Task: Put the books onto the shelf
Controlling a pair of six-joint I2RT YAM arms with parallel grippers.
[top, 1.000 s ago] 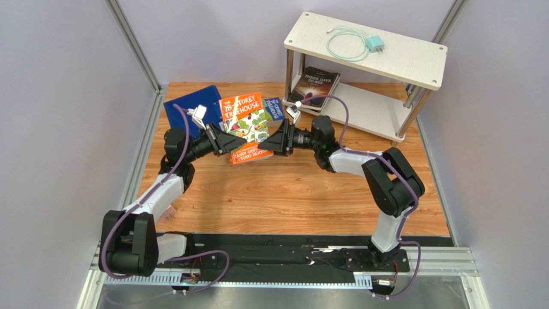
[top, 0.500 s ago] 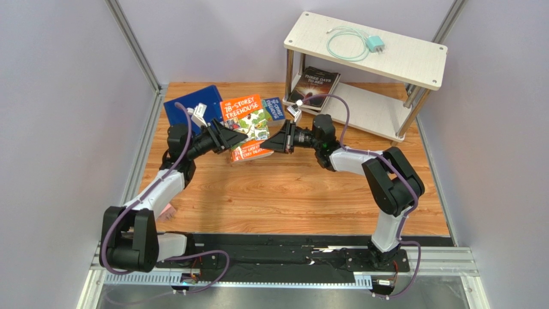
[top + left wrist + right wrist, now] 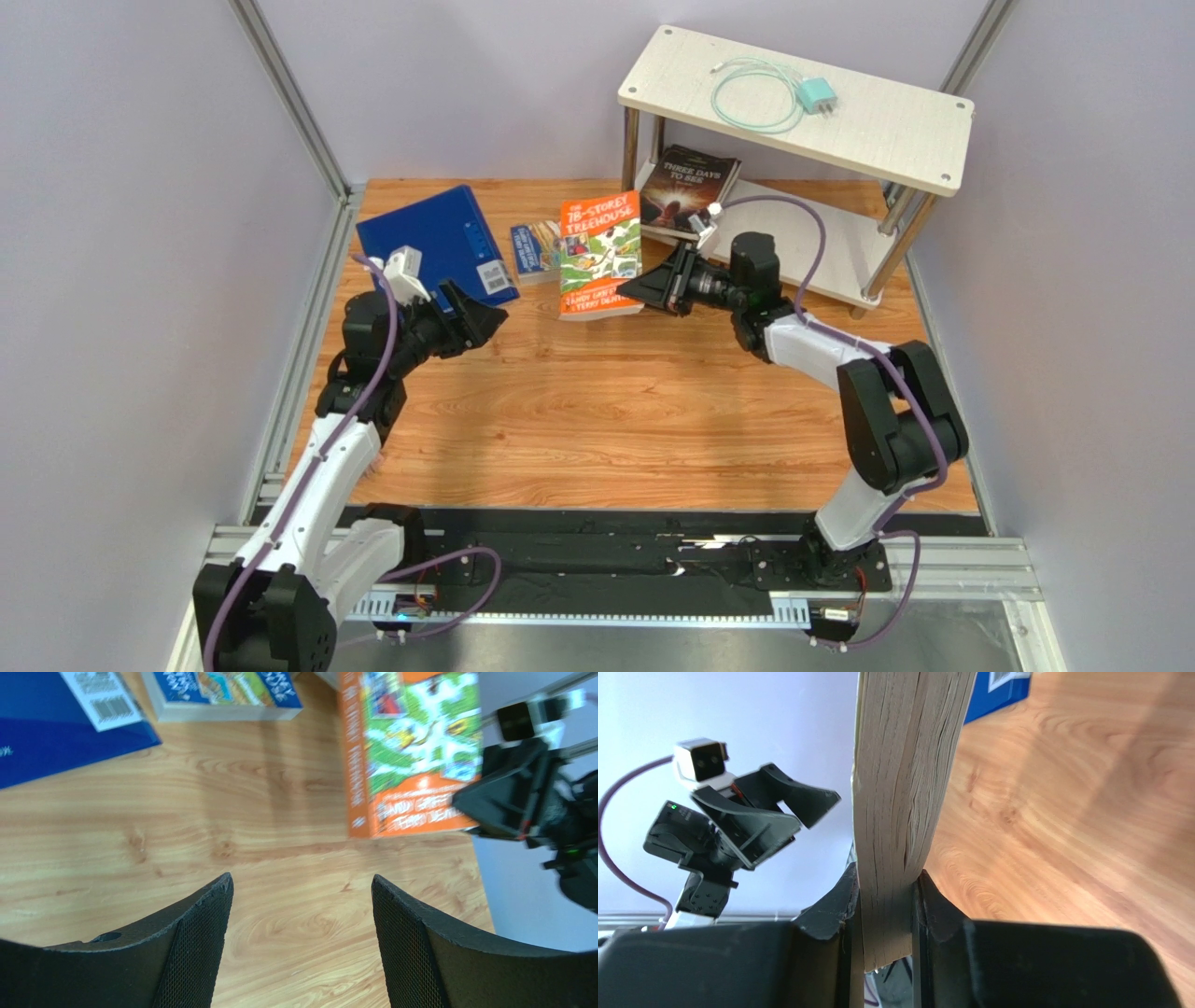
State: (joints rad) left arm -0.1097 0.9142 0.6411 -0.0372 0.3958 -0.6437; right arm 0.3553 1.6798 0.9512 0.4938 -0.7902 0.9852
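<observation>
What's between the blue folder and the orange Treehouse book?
A blue paperback lying flat, between the blue folder and the orange book; visible in the top and left wrist views.

Right arm holds the orange book beside the shelf

The right jaws grip the near right edge of the orange Treehouse book [image 3: 601,252], left of the shelf [image 3: 842,126], where a dark book [image 3: 690,182] lies on the lower board. The left jaws stand apart and empty over the desk [image 3: 631,406], near the blue folder [image 3: 428,241].
</observation>
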